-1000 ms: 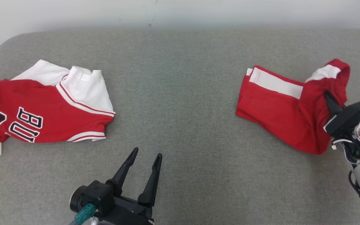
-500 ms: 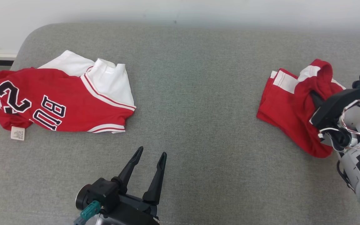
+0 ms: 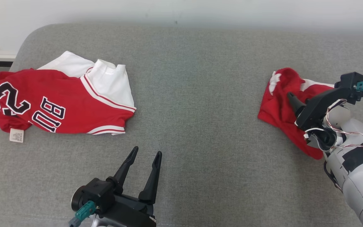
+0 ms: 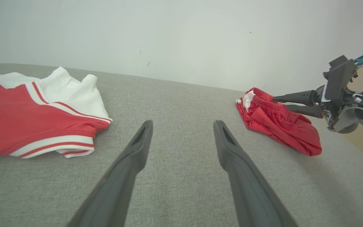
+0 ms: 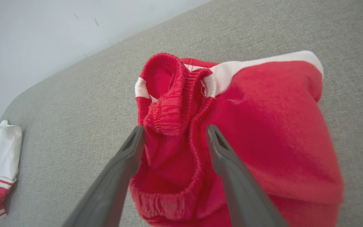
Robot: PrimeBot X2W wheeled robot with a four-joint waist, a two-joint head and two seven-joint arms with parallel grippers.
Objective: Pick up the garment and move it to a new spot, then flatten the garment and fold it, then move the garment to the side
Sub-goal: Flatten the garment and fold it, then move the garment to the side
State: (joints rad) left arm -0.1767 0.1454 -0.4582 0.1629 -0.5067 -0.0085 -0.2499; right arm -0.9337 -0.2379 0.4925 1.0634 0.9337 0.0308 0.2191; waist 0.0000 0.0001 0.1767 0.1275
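My right gripper (image 5: 174,127) is at the red shorts (image 5: 263,126), which lie crumpled near the right end of a grey woven couch cushion (image 3: 200,94). Its jaws stand apart, one dark finger on each side of the bunched cloth. I cannot tell whether either finger actually presses the fabric.

The shorts are a soft knit with a ribbed, gathered elastic waistband (image 5: 169,107) and a white band (image 5: 257,61) along one edge. The waist end is heaped into a lump and the rest spreads flatter behind it. In the head view my right gripper (image 3: 291,99) partly hides the shorts, with one finger showing dark against the red.

My left gripper (image 3: 147,150) hangs over bare cushion, well apart from the shorts, with its jaws apart.

Towards the cushion's left end lies a red basketball jersey (image 3: 58,104) of smooth fabric, with a white panel, red piping and a striped hem. Black letters outlined in white read "BU", beside a large "2". A small white care tag (image 3: 16,136) sticks out at its lower corner, its print too small to read. A pale wall (image 3: 169,9) runs behind the cushion.
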